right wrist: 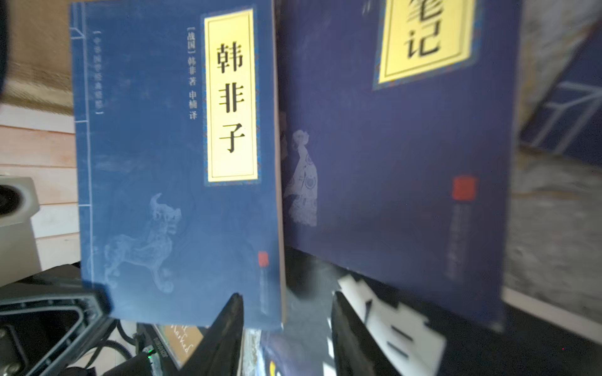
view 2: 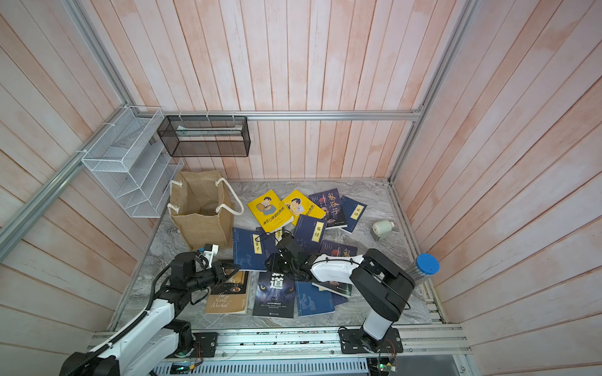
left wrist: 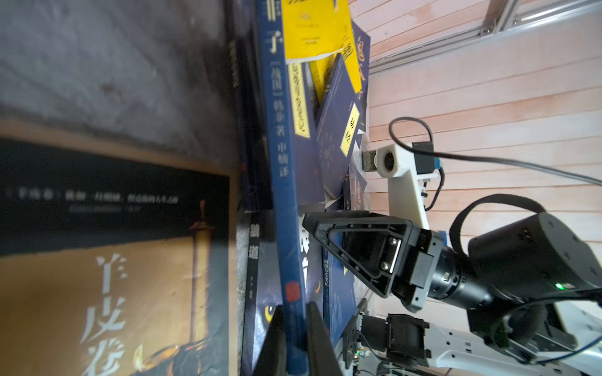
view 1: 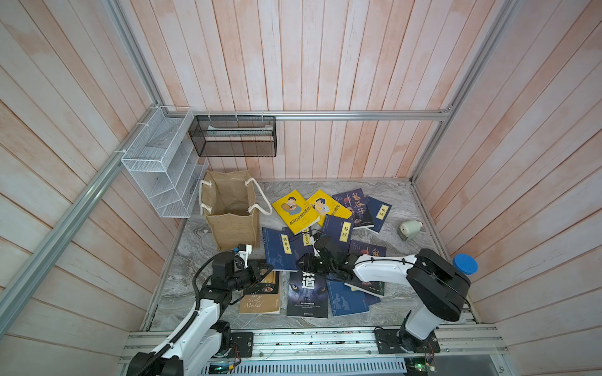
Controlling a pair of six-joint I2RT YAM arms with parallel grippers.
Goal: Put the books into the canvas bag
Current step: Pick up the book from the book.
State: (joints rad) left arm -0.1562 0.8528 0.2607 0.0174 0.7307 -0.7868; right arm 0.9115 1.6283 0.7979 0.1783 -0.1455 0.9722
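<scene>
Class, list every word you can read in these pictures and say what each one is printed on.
"韩非子": navy book.
"易经": second navy book.
"论语": third navy book.
"记", below a cut-off character: fourth navy book.
"鬼谷子": dark portrait book.
"The Scroll Marked": tan book.
"道": wolf-eye book.
Titles on the yellow books and most small print: too blurred.

A robot test booth in a lab: a grey marbled counter [view 1: 374,195] boxed in on three sides by pale plank walls [view 1: 325,65] held in bare aluminium framing [view 1: 358,115]. Along the counter's near edge runs a metal rail [view 1: 309,338] with the left arm [view 1: 202,312] and right arm [view 1: 384,267] bolted to it — a lit circuit board [view 1: 420,365] just below. Above the counter's far left corner hang a white wire rack [view 1: 156,153] and a black mesh basket [view 1: 233,148].
</scene>
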